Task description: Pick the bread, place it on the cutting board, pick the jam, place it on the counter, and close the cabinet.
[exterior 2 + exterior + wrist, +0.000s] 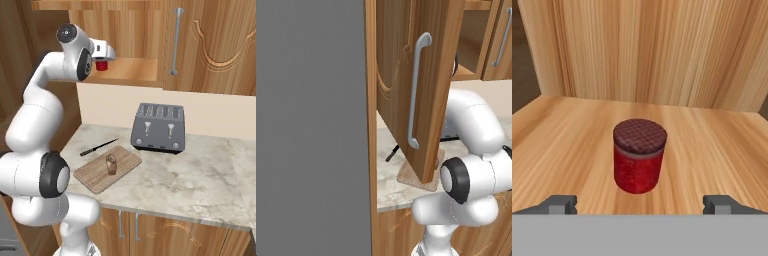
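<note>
1. Bread (111, 164) stands on the cutting board (95, 176) near the table's (200, 185) front left corner, so I judge the first step done and the jam step in hand.
2. Jam (639, 155) sits upright on the open cabinet's (401, 65) shelf, near the middle of the shelf floor and well clear of the back wall.
3. Fingers (641, 205) are spread wide apart, holding nothing; in the hand view their tips rise low at either side, with the jar centred between and a little beyond them.
4. Next move, as I read it: push straight forward until the tips flank the jar's body below the dark lid, then close. The approach looks already lined up.
5. Room on the shelf: bare wood lies to both sides of the jar, so the spread fingers should not strike anything. The shelf's front edge lies just under the hand, so the hand must stay level.
6. Cabinet door hangs open over the table's left end, its lower corner above the board in the left base view; carrying the jam out must avoid that door.
7. Table right of the toaster (158, 127) is bare, and a knife (99, 147) lies just behind the board.
</note>
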Robot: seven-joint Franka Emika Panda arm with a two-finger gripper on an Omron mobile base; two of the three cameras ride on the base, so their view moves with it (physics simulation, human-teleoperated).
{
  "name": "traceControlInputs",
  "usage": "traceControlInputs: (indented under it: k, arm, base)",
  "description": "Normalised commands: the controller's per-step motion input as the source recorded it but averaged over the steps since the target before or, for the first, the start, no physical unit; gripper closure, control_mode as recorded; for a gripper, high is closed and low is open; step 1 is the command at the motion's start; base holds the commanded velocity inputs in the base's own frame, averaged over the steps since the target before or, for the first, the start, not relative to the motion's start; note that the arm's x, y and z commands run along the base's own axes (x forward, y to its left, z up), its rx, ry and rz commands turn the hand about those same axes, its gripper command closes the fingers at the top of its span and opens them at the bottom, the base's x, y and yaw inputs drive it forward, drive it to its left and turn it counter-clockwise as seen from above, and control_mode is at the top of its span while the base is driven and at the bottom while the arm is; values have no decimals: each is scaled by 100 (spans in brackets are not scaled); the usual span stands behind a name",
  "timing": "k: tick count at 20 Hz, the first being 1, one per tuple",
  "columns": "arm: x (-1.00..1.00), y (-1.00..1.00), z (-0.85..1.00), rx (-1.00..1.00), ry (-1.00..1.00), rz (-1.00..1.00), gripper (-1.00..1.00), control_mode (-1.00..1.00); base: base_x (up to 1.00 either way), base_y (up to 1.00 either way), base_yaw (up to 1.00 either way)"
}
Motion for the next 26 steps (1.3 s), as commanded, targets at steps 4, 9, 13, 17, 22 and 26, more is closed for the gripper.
traceControlInputs:
  k: [4,9,13,17,22,26]
  arm:
    - [16,0,-1,0,0,0,-100,-100]
    - [16,0,-3,0,0,0,-100,-100]
    - [20,0,-3,0,0,0,-100,-100]
    - [17,0,-6,0,0,0,-100,-100]
    - [18,0,-7,0,0,0,-100,-100]
    - [19,0,-6,0,0,0,-100,-100]
  base:
    - [0,0,0]
    - [0,0,0]
    - [0,0,0]
    - [0,0,0]
    - [0,0,0]
    - [0,0,0]
